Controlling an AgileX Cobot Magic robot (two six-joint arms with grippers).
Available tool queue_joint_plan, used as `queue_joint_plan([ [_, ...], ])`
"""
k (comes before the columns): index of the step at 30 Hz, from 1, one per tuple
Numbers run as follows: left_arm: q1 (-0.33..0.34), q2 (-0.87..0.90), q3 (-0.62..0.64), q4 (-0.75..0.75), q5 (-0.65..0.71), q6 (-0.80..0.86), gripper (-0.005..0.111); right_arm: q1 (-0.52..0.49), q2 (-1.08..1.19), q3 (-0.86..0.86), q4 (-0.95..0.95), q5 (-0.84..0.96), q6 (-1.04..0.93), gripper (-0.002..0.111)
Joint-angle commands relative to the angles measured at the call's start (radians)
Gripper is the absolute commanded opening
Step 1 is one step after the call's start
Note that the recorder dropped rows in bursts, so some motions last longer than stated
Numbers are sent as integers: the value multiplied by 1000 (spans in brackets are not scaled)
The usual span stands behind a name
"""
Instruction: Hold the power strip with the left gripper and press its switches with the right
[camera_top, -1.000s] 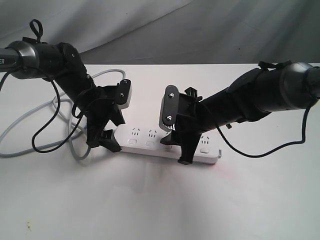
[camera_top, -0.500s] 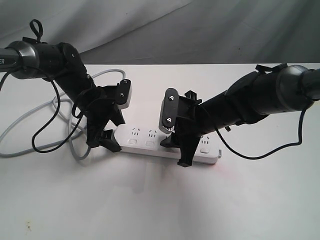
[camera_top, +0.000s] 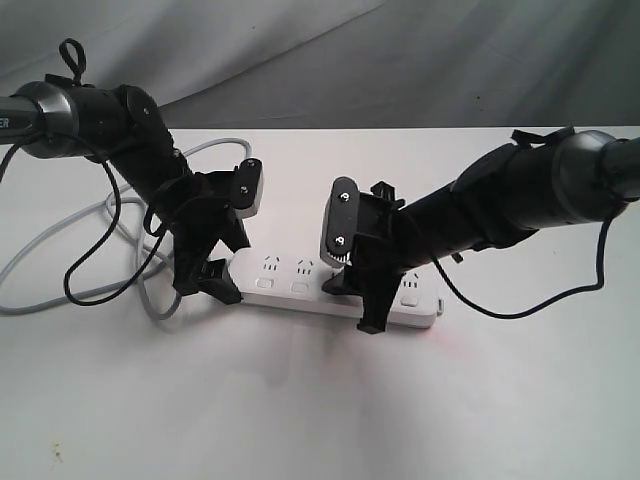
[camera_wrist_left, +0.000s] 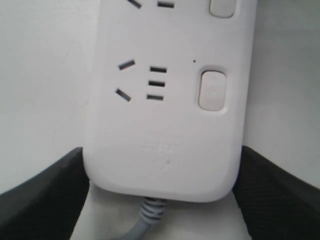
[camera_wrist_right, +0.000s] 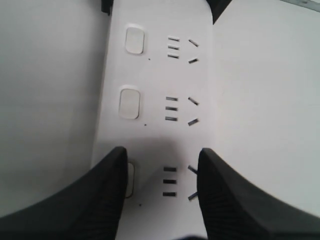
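The right hand (camera_top: 355, 305) has dipped slightly, fingers apart and empty, one tip over a switch (camera_wrist_right: 131, 179). The left hand (camera_top: 222, 268) clamps the strip (camera_top: 285, 276) at its cord end, centre frame. A press looks imminent.

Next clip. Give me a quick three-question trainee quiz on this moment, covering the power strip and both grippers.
1. True or false: the left gripper grips the power strip at the end where its cord comes out.
2. The right gripper has its jaws: A) open over the strip, B) shut on the cord, C) out of view.
3. Fill in: the right wrist view shows ___ switches with nothing covering them.
Key: 1 true; 2 A; 3 two.
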Motion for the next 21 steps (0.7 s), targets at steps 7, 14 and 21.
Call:
queue_joint_plan([
  [7,0,-2,-4,-7,11,-5,51,-9,34,37,-35,-27,-13,43],
  [14,0,-2,-4,-7,11,-5,51,-9,-18,36,-17,-15,-15,43],
  [21,0,-2,-4,-7,11,-7,51,-9,-157,37,-17,-15,-2,43],
])
